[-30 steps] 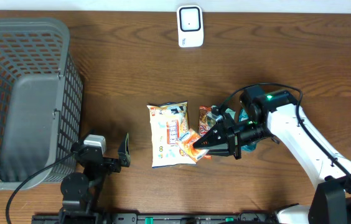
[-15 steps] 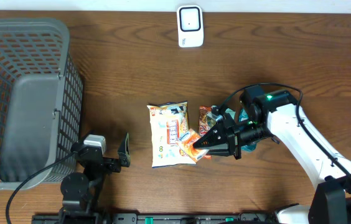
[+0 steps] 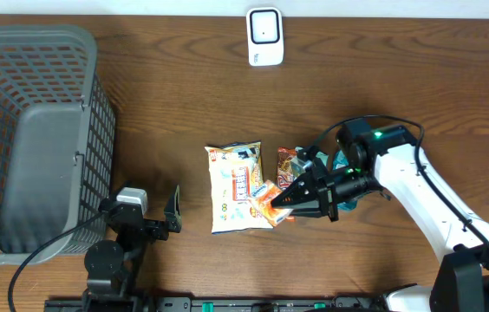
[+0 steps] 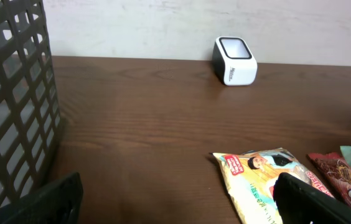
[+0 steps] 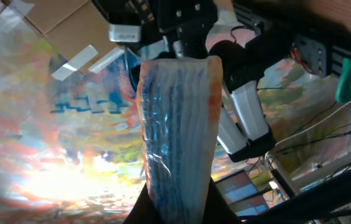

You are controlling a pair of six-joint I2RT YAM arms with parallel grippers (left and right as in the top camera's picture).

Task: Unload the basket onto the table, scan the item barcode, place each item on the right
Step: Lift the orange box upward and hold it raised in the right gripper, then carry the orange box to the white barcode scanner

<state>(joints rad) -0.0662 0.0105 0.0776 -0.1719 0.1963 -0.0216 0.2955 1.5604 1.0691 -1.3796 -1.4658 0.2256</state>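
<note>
possible trouble, from left to right: the grey plastic lattice basket [image 3: 32, 130] at the far left and the left gripper [image 4: 175, 186] at the near left, jaws spread wide and holding nothing, are well apart from the work and seem no threat. the large white and yellow snack bag [image 3: 234, 186] at the centre is not one. the small orange film packet [image 3: 266, 201], the item to scan, is held up above the bag's near right corner, clear of it, so it should not drag the bag along. the right gripper [image 3: 281, 201] has its jaws closed on one end of that packet; it is off the table. so narrow a hold on slick film could slip, or the free end could droop and turn the barcode away. the white box-shaped barcode scanner [image 3: 264, 36] sits well apart at the far edge, so the carry is long, and glare off the wrap could spoil the read.

as to materials, the basket is rigid, with open grid walls. the brown wood-grain table [image 3: 184, 104] is smooth. the bag is puffy, pillow-shaped and glossy. the packet is narrow, flat, crinkled and partly see-through. the scanner is hard plastic with rounded corners and a dark window. a glossy red-brown wrapper [image 3: 290, 165] lies just right of the bag.
</note>
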